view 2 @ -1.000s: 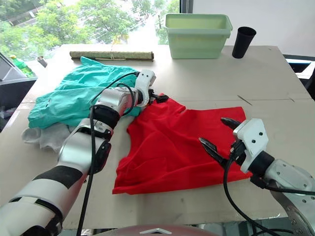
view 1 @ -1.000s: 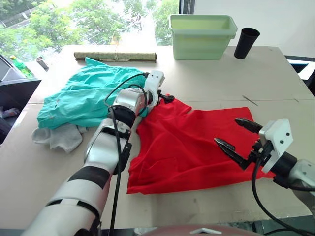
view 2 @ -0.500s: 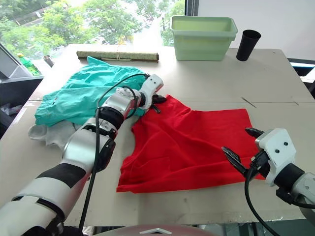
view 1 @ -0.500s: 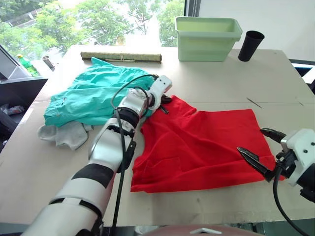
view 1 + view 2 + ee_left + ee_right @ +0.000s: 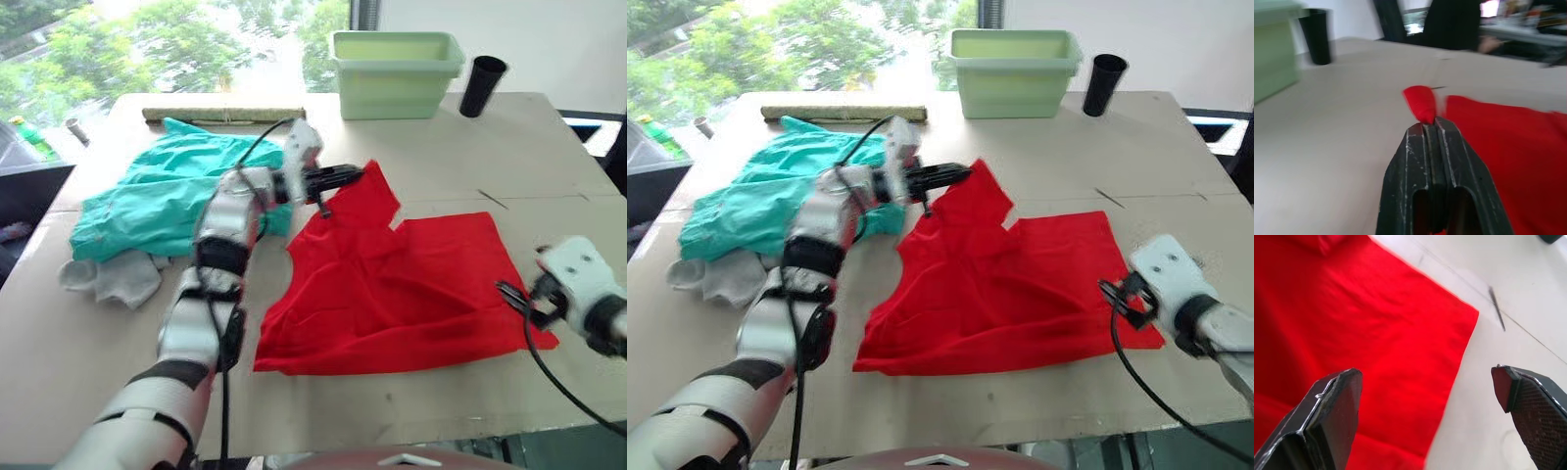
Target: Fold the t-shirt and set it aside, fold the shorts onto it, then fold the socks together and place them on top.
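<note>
**Left gripper pinches the t-shirt's far edge; right gripper spread at its right edge**

The left gripper [image 5: 345,177] has its two black fingers pressed together on a fold of red cloth at the far edge of the t-shirt [image 5: 402,284]; in the left wrist view a small tuft of that cloth pokes out past the closed fingertips. The pinched part is lifted and pulled into a peak, while the remainder of the shirt lies spread on the table [image 5: 411,166], wrinkled, with its near edge running roughly parallel to the table's near side.

The right gripper [image 5: 1430,396] has its fingers set wide apart. In the right wrist view one finger is over the red cloth and the other is over bare table, with the shirt's right edge between them. In the head views it sits at the middle of the shirt's right edge.

The shorts [image 5: 162,191] lie crumpled to the left of the shirt, under the left arm. The socks [image 5: 113,276] are bunched at the shorts' near left edge, touching them.

At the far side of the table stand a pale green bin [image 5: 397,73], a black cup [image 5: 477,85] just to its right, and a rolled mat [image 5: 220,114] to its left.
</note>
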### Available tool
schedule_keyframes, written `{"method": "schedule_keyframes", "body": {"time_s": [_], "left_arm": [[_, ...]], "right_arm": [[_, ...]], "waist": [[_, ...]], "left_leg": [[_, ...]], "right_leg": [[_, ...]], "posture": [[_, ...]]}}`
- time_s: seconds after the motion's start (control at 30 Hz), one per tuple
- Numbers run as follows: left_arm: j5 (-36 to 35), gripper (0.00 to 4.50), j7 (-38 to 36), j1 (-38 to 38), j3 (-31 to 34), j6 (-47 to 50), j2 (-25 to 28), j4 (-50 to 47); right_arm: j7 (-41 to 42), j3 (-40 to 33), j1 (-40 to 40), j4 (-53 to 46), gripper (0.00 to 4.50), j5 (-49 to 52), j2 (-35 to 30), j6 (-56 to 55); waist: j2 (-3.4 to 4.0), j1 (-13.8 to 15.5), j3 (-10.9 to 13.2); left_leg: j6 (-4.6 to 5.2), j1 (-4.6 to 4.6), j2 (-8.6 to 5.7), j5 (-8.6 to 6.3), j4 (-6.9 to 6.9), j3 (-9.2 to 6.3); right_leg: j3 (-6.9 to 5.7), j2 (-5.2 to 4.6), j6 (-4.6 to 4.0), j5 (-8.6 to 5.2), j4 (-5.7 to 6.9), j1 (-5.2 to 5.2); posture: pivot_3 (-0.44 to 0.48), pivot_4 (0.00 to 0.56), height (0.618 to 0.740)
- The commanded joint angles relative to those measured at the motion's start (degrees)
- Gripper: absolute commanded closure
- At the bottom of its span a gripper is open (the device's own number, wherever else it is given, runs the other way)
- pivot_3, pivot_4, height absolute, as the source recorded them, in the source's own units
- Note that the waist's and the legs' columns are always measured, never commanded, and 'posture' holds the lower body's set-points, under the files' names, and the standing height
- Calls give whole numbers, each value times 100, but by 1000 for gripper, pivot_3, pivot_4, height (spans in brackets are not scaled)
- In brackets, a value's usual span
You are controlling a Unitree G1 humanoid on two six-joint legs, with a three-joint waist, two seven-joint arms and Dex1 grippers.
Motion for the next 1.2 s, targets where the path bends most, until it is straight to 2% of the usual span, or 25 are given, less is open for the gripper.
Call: {"method": "schedule_keyframes", "body": {"time_s": [0.03, 0.17, 0.3, 0.37, 0.47, 0.67, 0.9, 1.03, 1.2], "left_arm": [[-563, 4465, -299, 614, 47, 755, 561, -1826], [-866, 4465, -12, 1375, 154, 1237, 878, -3038], [-922, 4465, 260, 1630, 235, 1290, 967, -3387], [-1618, 4465, -38, 2019, 534, 1879, 1345, -3936], [-2273, 4465, -589, 2643, 874, 2316, 2042, -4485], [-2947, 4465, -358, 2893, 1060, 2904, 2379, -4824], [-2978, 4465, -229, 3046, 1068, 2835, 2404, -4774], [-2965, 4465, -282, 3145, 1059, 2738, 2408, -4796], [-3073, 4465, -442, 3339, 1083, 2762, 2560, -4904]], "right_arm": [[271, 876, -1056, 580, 0, -464, -212, 53], [688, 1857, -1915, 1358, 0, -1155, -331, -280], [993, 2157, -2349, 1820, 0, -1423, -193, -465], [1207, 2548, -2909, 2681, 0, -1839, -82, -959], [1401, 2876, -3405, 3585, 0, -2231, 100, -1428], [1773, 2675, -3522, 4326, 0, -2386, 216, -1980], [1976, 2498, -3495, 4436, 0, -2503, 373, -2291], [1944, 2541, -3621, 4707, 0, -2793, 386, -2901], [2149, 2577, -3787, 4929, 0, -2923, 498, -3142]], "waist": [[-1, -27, 2], [11, 68, 4], [12, 118, 7], [12, 119, 7], [17, -72, 12], [29, 18, 16], [30, 30, 17], [30, 42, 17], [32, 31, 18]], "left_leg": [[-7, 2, 1, 5, 0, -3], [-13, 4, 4, 9, -2, -2], [-13, 3, 1, 7, 4, -3], [-16, 2, 0, 5, 5, -3], [-34, 7, 4, -4, 1, 6], [-31, 10, 7, 20, -5, -2], [-56, 13, 8, 8, -1, -3], [-55, 12, 7, 8, -2, -2], [-55, 12, 8, 10, -2, -2]], "right_leg": [[0, 6, 0, 0, 0, 0], [-1, 9, -1, -1, -1, 4], [-2, 6, 1, -1, -3, 5], [-2, 4, 1, 0, -4, 5], [2, 4, 1, 0, -1, 4], [-5, 11, 0, -1, 3, 4], [-5, 11, 0, 0, 6, 5], [-6, 12, 0, 0, 6, 5], [-5, 12, 0, 0, 6, 5]], "posture": [[0, 150, 727], [0, 150, 727], [0, 150, 727], [0, 150, 727], [0, 150, 727], [0, 150, 727], [0, 150, 727], [0, 150, 727], [0, 150, 727]]}}
